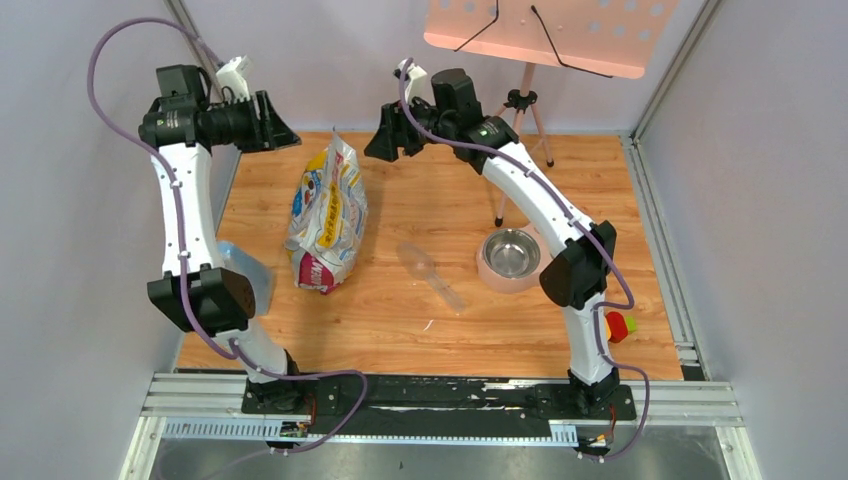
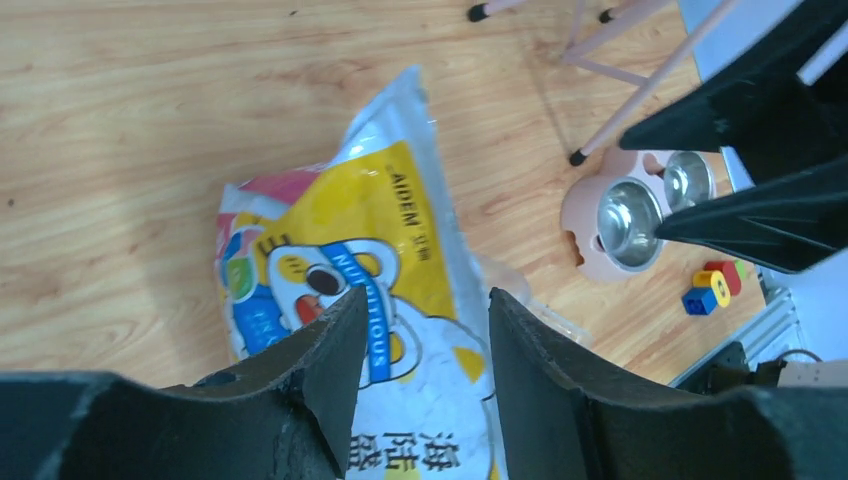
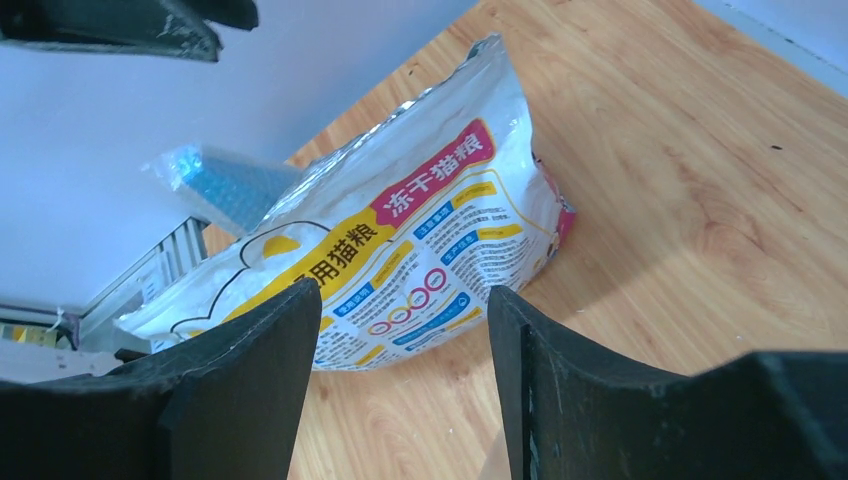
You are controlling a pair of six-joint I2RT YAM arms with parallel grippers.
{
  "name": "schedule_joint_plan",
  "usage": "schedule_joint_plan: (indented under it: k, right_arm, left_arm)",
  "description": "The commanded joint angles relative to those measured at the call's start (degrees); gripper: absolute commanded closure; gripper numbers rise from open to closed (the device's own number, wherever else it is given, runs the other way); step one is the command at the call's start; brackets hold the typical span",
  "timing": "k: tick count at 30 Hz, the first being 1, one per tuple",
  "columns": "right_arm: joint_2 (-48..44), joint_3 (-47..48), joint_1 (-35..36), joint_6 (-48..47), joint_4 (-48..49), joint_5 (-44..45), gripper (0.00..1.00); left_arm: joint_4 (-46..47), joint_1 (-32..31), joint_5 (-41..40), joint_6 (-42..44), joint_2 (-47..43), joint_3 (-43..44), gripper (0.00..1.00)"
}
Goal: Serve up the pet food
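The pet food itself is hidden; no kibble shows. The white, yellow and magenta printed bag [image 1: 328, 215] lies on the wooden table, also in the left wrist view [image 2: 390, 300] and the right wrist view [image 3: 400, 240]. A clear plastic scoop [image 1: 430, 273] lies right of the bag. A steel bowl in a pink stand [image 1: 511, 257] sits further right, also in the left wrist view [image 2: 628, 215]. My left gripper [image 1: 285, 128] is open and empty, high above the bag's far end [image 2: 428, 310]. My right gripper [image 1: 385, 138] is open and empty, high, right of the bag's top [image 3: 405, 330].
A pink music stand on a tripod [image 1: 520, 100] stands at the back. Coloured toy blocks [image 1: 620, 325] lie by the right arm's base. A bluish clear plastic item [image 1: 248, 268] lies by the left arm. Grey walls close in on both sides.
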Motion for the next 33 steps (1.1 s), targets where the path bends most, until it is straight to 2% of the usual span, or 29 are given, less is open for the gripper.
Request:
schedule_joint_plan:
  k: [1, 5, 15, 24, 33]
  right_arm:
    - [-2.48, 1.74, 0.53, 1.07, 2.78, 4.22, 0.37]
    - [-4.66, -2.40, 0.54, -0.84, 2.49, 1.67, 0.37]
    - [-9.60, -9.57, 0.99, -5.94, 0.91, 1.17, 0.36]
    - [-8.25, -8.71, 1.41, -5.59, 0.90, 0.86, 0.35]
    - [-7.98, -9.14, 2.53, -6.32, 0.11, 0.43, 0.35]
  left_arm:
    - [-2.11, -5.07, -0.89, -0.72, -0.95, 3.61, 0.45]
    - [-3.71, -8.13, -5.75, 2.89, -0.94, 2.23, 0.56]
    - [-3.02, -10.89, -8.46, 1.91, -2.59, -1.62, 0.57]
    - [-3.99, -11.45, -6.73, 3.35, -4.92, -6.81, 0.62]
    - [-4.05, -11.50, -8.80, 3.48, -6.03, -6.53, 0.65]
